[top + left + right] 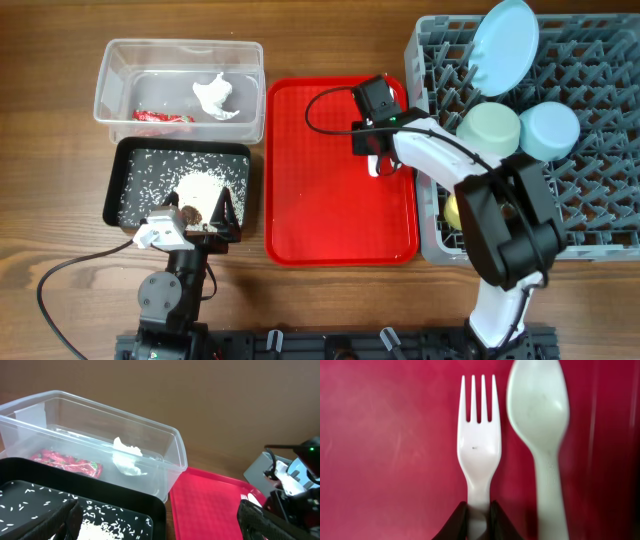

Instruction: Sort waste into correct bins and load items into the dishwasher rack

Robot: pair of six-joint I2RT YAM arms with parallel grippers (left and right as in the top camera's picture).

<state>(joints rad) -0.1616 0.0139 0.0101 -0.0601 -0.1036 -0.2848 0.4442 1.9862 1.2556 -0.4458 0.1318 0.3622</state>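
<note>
My right gripper is shut on the handle of the white plastic fork, over the red tray. The white spoon lies just right of the fork. In the overhead view the right gripper is at the tray's upper right. My left gripper is open over the near edge of the black tray, which holds rice grains and a brown lump. The clear tub holds the red wrapper and white tissue. The grey rack holds the blue plate, green bowl, blue bowl and yellow cup.
The red tray lies between the two bins and the rack. A black cable loops over the tray's top. Bare wood table lies at the left and front.
</note>
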